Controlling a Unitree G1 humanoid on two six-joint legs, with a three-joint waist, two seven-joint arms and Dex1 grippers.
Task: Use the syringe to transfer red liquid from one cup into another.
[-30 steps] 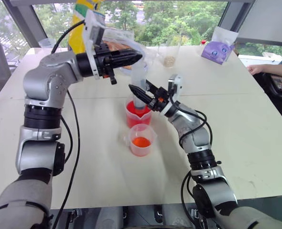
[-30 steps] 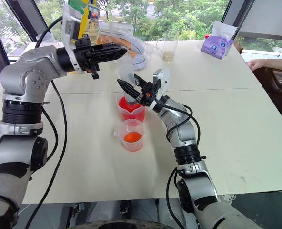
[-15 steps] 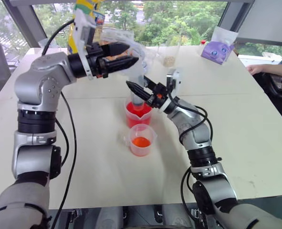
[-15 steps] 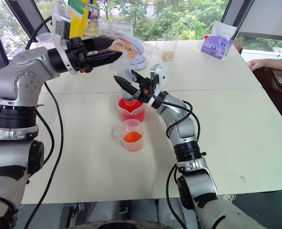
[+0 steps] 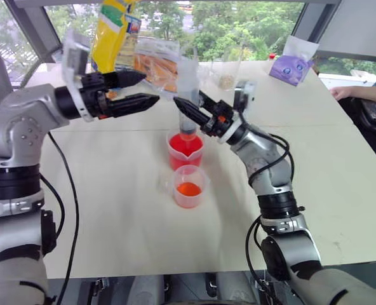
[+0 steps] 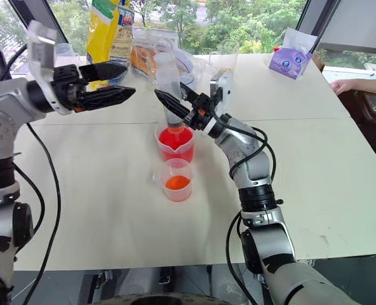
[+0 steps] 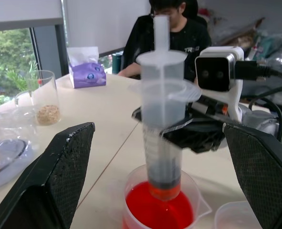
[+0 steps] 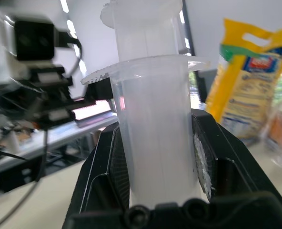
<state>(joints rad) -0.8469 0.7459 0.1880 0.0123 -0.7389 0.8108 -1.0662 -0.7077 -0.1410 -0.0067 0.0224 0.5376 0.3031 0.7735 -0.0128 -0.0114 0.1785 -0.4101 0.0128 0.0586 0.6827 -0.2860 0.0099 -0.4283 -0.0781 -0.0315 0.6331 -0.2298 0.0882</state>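
Syringe (image 5: pixel 188 101): centre frame, upright, tip dipped in tall cup (image 5: pixel 185 151) of red liquid (image 6: pixel 174 137).
Small cup (image 5: pixel 188 186): just below it.
Writing: none legible.
Right gripper (image 5: pixel 189 108): clamped on syringe barrel.
Left gripper (image 5: pixel 145 89): upper left, level, fingers apart, off the syringe.

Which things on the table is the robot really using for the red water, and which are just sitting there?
Using:
- syringe, held upright by the right hand, tip in the red liquid
- taller cup
- smaller cup
- left hand, open beside the syringe

Just sitting there:
- yellow bag
- purple tissue pack
- glass with grains
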